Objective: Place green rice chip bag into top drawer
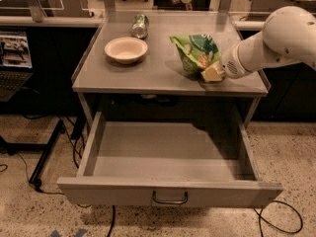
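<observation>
End effector (212, 73) against green rice chip bag (194, 51) (white lettering unreadable).

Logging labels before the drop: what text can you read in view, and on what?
Nothing can be read.
green rice chip bag: white lettering, too blurred to read.
can: label too small to read.
claw, at the bag's lower right corner: no markings visible.

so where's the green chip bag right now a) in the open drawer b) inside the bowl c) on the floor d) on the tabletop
d: the chip bag lies on the tabletop with the gripper at its lower right edge, and the open drawer below has no bag in it.
</observation>
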### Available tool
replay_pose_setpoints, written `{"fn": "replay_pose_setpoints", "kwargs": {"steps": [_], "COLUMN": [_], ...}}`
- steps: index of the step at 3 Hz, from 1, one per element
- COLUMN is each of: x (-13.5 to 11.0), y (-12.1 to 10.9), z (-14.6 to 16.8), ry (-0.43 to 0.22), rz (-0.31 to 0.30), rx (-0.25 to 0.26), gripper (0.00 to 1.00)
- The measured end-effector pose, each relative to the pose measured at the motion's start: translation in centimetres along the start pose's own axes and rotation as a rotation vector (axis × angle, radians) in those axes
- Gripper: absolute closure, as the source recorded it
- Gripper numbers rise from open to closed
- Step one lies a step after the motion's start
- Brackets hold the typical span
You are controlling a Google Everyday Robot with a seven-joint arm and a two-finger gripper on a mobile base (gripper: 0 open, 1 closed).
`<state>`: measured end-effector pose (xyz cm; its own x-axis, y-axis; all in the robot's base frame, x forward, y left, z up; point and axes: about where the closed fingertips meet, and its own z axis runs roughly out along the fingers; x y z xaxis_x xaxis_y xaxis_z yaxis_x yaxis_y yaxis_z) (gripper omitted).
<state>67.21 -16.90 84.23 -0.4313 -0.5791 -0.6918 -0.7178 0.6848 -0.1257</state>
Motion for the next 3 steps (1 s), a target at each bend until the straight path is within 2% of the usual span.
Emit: {"fn": "replay_pose_setpoints", "kwargs": {"steps": [3], "x": [1.7], "y": [1.3], "z": [-6.2], "ry": [-0.006], "rz": [0.013], "rx": [0.053], "gripper": [1.00]}}
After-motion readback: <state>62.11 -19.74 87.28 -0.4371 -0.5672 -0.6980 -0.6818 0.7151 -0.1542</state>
